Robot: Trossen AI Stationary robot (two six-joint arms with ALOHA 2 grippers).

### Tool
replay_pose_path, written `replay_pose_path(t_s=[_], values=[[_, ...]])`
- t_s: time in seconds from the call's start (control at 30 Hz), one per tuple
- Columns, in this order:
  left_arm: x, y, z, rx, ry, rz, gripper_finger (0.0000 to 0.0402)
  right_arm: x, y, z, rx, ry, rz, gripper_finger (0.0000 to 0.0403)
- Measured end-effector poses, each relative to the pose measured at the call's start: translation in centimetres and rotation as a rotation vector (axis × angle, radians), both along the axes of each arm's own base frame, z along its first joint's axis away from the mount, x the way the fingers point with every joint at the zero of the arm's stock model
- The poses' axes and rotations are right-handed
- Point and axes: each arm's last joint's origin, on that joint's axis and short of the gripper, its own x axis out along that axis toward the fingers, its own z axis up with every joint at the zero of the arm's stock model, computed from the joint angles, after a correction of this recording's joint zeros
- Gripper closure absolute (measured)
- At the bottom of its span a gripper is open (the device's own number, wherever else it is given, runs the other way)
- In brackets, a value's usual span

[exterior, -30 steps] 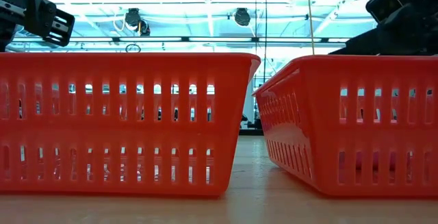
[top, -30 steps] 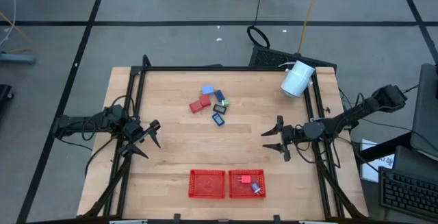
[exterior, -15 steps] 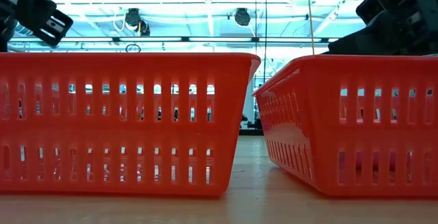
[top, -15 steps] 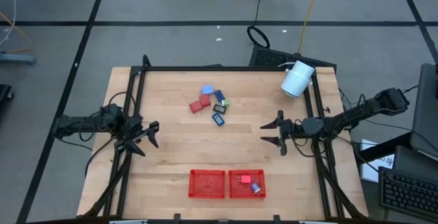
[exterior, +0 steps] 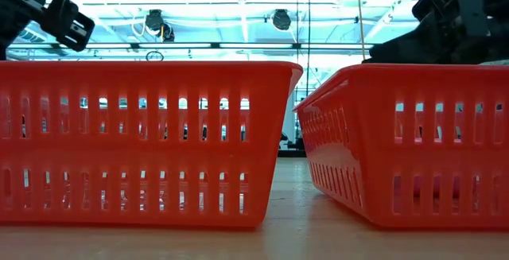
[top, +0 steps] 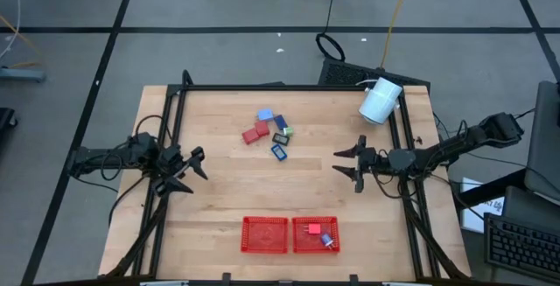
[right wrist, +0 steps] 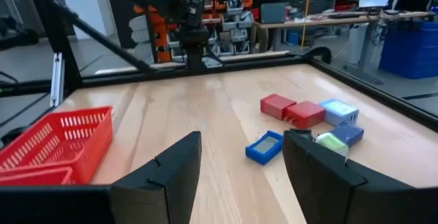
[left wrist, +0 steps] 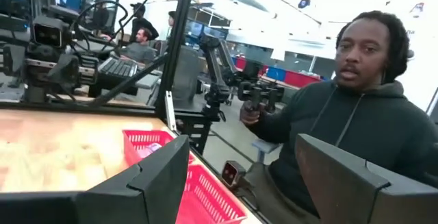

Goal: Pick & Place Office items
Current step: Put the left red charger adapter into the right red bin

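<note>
Two office items [top: 318, 234] are lying in the right tray [top: 315, 235]; a cluster [top: 272, 133] is waiting far on the worktop [top: 219, 190]. Both the left end effector [top: 191, 171] and right end effector [top: 349, 164] are hovering spread, empty.

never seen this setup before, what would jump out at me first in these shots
Two red trays sit side by side at the table's near edge, and the right tray already holds a red piece and a blue one. A cluster of red, blue, black and green blocks lies near the table's far middle. The left gripper and right gripper hang open and empty on either side of it.
</note>
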Motion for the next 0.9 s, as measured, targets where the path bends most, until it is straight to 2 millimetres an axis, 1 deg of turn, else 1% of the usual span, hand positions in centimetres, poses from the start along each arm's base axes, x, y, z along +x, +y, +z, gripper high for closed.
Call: replay_pose_path(t_s=[0.13,0.33,0.43,0.57,0.67,0.8,0.9], values=[[0.0,0.0,0.0,-0.031,0.02,0.01,0.0131,0.1,-0.3,0.2,0.006,-0.019,-0.017,0.0207],[0.2,0.4,0.0,-0.045,0.013,0.156,0.0131,0.2,-0.9,0.3,0.005,-0.026,-0.053,0.0207],[0.3,0.6,0.0,-0.004,-0.019,0.245,0.0131,0.2,-1.3,0.3,0.004,-0.026,-0.071,0.0207],[0.5,1.1,-0.3,0.061,-0.025,0.452,0.0131,0.2,-1.6,0.3,0.004,-0.026,-0.091,0.0207],[0.6,1.4,-0.5,0.14,-0.03,0.563,0.0131,0.2,-1.7,0.3,0.0,-0.025,-0.096,0.0207],[0.6,1.6,-0.4,0.218,-0.063,0.628,0.0131,0.2,-1.7,0.2,-0.001,-0.024,-0.095,0.0207],[0.6,1.6,-0.1,0.151,-0.072,0.631,0.0131,0.2,-1.6,0.2,-0.004,-0.014,-0.074,0.0207]])
